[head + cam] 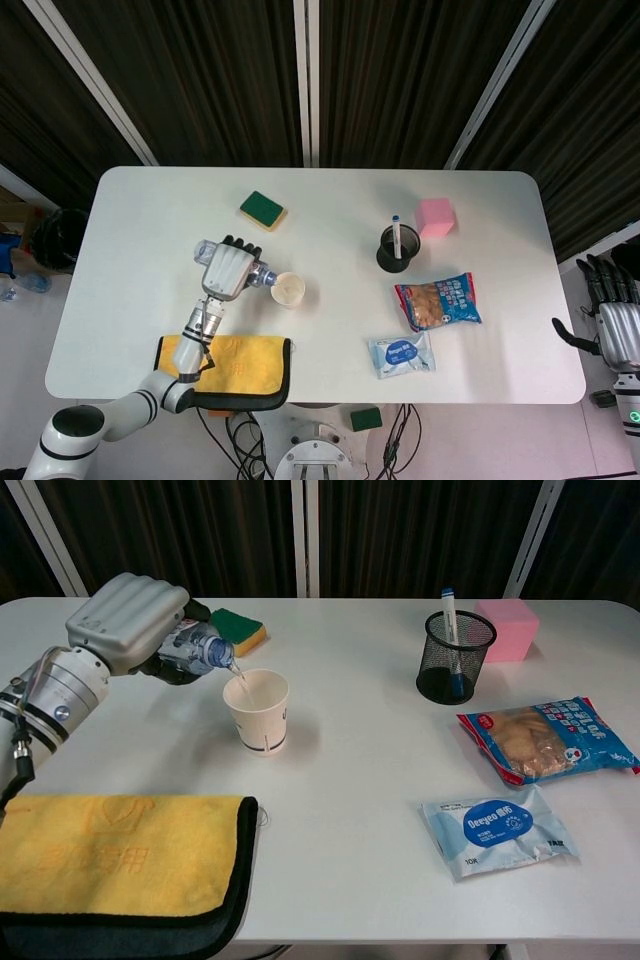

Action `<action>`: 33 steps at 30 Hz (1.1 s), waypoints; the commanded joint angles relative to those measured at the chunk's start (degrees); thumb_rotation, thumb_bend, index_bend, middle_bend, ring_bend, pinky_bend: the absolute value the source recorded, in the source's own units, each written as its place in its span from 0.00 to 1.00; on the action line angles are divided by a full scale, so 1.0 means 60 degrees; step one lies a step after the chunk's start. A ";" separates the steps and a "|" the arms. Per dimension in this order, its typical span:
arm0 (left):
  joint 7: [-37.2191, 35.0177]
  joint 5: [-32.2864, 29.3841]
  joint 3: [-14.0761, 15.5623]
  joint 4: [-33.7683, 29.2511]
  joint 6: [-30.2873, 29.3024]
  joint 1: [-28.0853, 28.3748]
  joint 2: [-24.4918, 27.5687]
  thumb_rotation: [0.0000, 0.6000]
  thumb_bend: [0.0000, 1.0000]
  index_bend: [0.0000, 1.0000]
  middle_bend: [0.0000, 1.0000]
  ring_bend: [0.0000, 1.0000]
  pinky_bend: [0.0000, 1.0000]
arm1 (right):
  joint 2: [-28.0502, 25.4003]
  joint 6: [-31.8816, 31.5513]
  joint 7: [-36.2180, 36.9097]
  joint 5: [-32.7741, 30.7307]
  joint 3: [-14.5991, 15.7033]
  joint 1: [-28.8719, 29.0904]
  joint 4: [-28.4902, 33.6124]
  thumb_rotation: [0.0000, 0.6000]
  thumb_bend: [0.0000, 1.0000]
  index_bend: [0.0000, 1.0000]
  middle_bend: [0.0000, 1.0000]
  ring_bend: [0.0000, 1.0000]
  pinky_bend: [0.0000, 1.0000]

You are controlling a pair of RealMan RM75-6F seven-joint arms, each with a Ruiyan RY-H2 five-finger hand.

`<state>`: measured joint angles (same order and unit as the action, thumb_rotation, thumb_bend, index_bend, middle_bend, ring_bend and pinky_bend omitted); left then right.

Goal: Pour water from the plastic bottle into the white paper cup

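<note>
Chest view takes in the white worktop (360, 810), and on its near left corner lies a yellow towel (110, 855) with a dark border. Next in size comes the left robot hand (130, 620), wrapped around the plastic bottle (195, 648) with its fingers curled over the top of the bottle. The forearm reaches in from the lower left, and the wrist is rolled so that the bottle lies close to level, neck dipped a little toward the right. Over at the far right edge of the head view the right robot hand (612, 325) hangs off the worktop, fingers spread and holding nothing.

Further right sit a snack bag (545, 738), a blue and white packet (497, 830), a black mesh pen holder (456, 657) with a pen standing in it, a pink block (510, 628) just behind it, and a green sponge (234, 630) behind the bottle.

Smallest of the task's things is the white paper cup (257, 710), upright just right of the hand. The bottle mouth sits right above the cup's left rim, and a thin stream of water falls from it into the cup.

The pour itself appears to be the step in hand, and likely only beginning. How full the cup is cannot be read from either view. The next move calls for holding the mouth steady over the opening, tipping the bottle gradually, then rolling the wrist back upright once the cup has enough.
</note>
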<state>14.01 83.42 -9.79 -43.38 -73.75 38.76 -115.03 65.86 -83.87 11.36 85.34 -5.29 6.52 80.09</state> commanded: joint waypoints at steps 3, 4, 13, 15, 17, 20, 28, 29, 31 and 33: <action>0.0086 0.0014 0.0022 0.0157 0.0012 0.0030 -0.0062 1.00 0.30 0.74 0.76 0.61 0.49 | 0.0003 0.0011 0.0007 -0.0010 0.0001 -0.0002 -0.0008 0.90 0.23 0.00 0.00 0.00 0.00; 0.0111 0.0019 0.0026 0.0186 0.0006 0.0033 -0.0069 1.00 0.30 0.74 0.76 0.61 0.49 | 0.0003 0.0013 0.0009 -0.0013 0.0001 -0.0002 -0.0009 0.90 0.23 0.00 0.00 0.00 0.00; 0.0199 0.0056 0.0052 0.0360 -0.0053 0.0052 -0.0130 1.00 0.30 0.74 0.76 0.61 0.49 | 0.0022 0.0031 0.0022 -0.0022 0.0002 0.0001 -0.0039 0.90 0.23 0.00 0.00 0.00 0.00; 0.0221 0.0068 0.0061 0.0390 -0.0068 0.0054 -0.0139 1.00 0.30 0.74 0.76 0.61 0.49 | 0.0023 0.0031 0.0026 -0.0024 0.0002 0.0000 -0.0042 0.90 0.23 0.00 0.00 0.00 0.00; 0.0229 0.0075 0.0069 0.0410 -0.0078 0.0053 -0.0141 1.00 0.30 0.74 0.76 0.61 0.49 | 0.0024 0.0037 0.0028 -0.0032 0.0003 -0.0003 -0.0046 0.90 0.23 0.00 0.00 0.00 0.00; 0.0256 0.0099 0.0078 0.0441 -0.0113 0.0061 -0.0142 1.00 0.30 0.74 0.76 0.61 0.49 | 0.0024 0.0035 0.0023 -0.0023 0.0004 0.0000 -0.0043 0.90 0.23 0.00 0.00 0.00 0.00; 0.0296 0.0140 0.0109 0.0475 -0.0185 0.0051 -0.0152 1.00 0.30 0.74 0.76 0.61 0.49 | 0.0019 0.0029 0.0011 -0.0019 0.0005 -0.0003 -0.0028 0.90 0.23 0.00 0.00 0.00 0.00; 0.0314 0.0145 0.0107 0.0475 -0.0196 0.0055 -0.0148 1.00 0.30 0.74 0.76 0.61 0.49 | 0.0018 0.0028 0.0010 -0.0018 0.0005 -0.0004 -0.0027 0.90 0.23 0.00 0.00 0.00 0.00; 0.0338 0.0148 0.0102 0.0474 -0.0211 0.0059 -0.0144 1.00 0.30 0.74 0.76 0.61 0.49 | 0.0017 0.0026 0.0005 -0.0014 0.0004 -0.0002 -0.0022 0.90 0.23 0.00 0.00 0.00 0.00; 0.0358 0.0139 0.0095 0.0450 -0.0209 0.0058 -0.0137 1.00 0.30 0.74 0.76 0.61 0.49 | 0.0014 0.0025 0.0003 -0.0002 0.0009 0.0000 -0.0008 0.90 0.23 0.00 0.00 0.00 0.00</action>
<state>16.17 84.27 -9.21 -40.67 -75.01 39.12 -115.86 65.94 -83.72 11.37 85.34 -5.24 6.52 80.04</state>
